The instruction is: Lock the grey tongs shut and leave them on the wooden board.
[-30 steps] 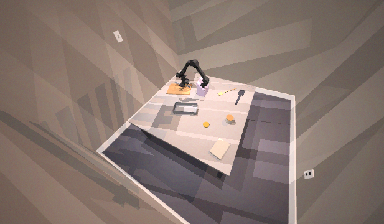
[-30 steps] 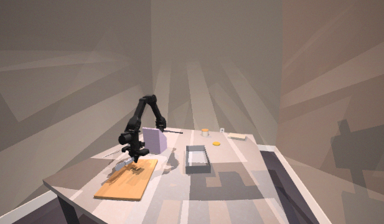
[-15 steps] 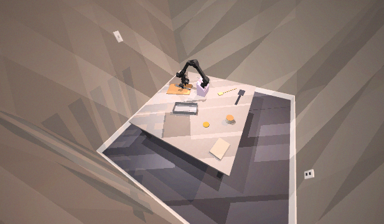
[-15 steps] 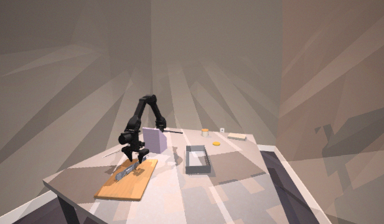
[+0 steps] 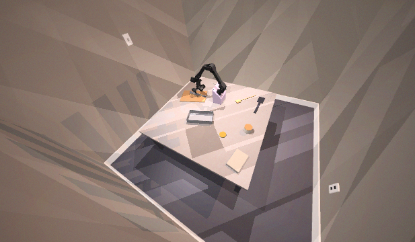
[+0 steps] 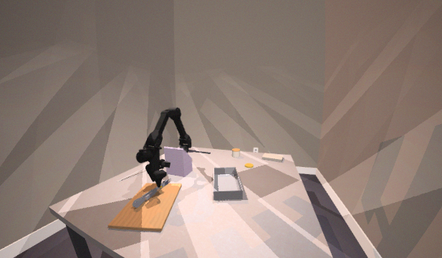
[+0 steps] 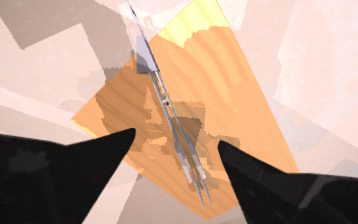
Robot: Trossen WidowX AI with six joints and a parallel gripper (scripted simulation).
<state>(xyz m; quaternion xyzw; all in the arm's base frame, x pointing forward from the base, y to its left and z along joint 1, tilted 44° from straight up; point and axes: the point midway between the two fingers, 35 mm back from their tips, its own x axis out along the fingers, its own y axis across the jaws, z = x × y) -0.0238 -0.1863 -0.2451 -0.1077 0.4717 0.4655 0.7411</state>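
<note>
The grey tongs lie lengthwise over the wooden board, with their two arms close together. One end reaches past the board's edge in the wrist view. Whether they rest fully flat is too small to tell, and whether the lock inside the hinge holds is hidden. My gripper is wide open and empty, low over the board, with a finger on each side of the tongs and a gap to both. The roasting tin stands apart from the board, with no tongs on it.
A lilac block stands close beside the board and the arm. Farther off are a yellow spoon, a black spatula, an orange-topped jar, a yellow disc and a cream slab.
</note>
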